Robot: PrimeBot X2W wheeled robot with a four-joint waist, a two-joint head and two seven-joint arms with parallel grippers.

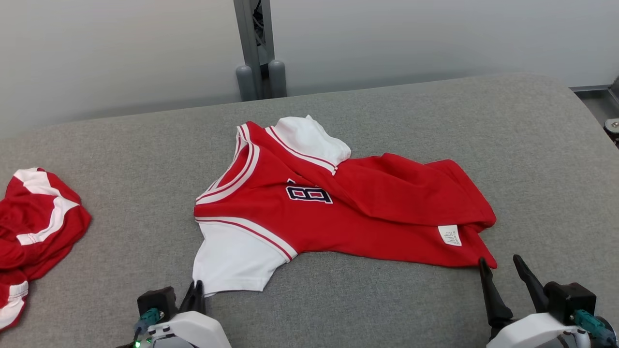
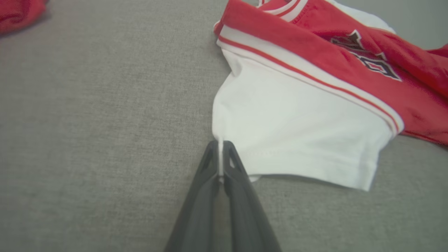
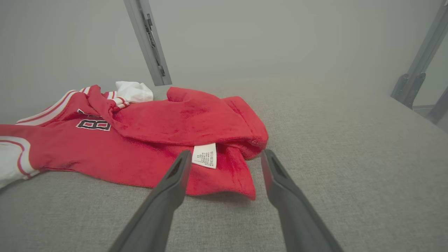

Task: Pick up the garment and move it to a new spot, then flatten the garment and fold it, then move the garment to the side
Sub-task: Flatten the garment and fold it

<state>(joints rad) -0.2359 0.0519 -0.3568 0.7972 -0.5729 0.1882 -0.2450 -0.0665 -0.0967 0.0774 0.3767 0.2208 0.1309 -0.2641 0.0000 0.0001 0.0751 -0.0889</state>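
a: spotted the garment [image 1: 348, 217]?
b: yes, mid-frame in the head view, lying rumpled on the grey cushion [image 1: 387, 299]. red with a number patch, lower half doubled over itself toward the right of the frame.
a: and the left gripper [image 1: 197, 289]?
b: bottom of the frame, left of centre, pinched tight on the corner of the white sleeve [image 1: 237, 256]. plain in the left wrist view: a sliver of white hem caught between the dark fingers [image 2: 206, 196].
a: right gripper [image 1: 499, 261]?
b: lower right, spread wide, holding nothing. tips right by the red hem corner, below the care label [image 1: 450, 235]; touching or not, cannot tell.
a: anything further out?
b: a second garment [image 1: 34, 217], red and white, bunched at the far left edge, well apart. a grey post [image 1: 255, 43] at top centre, behind the cushion.
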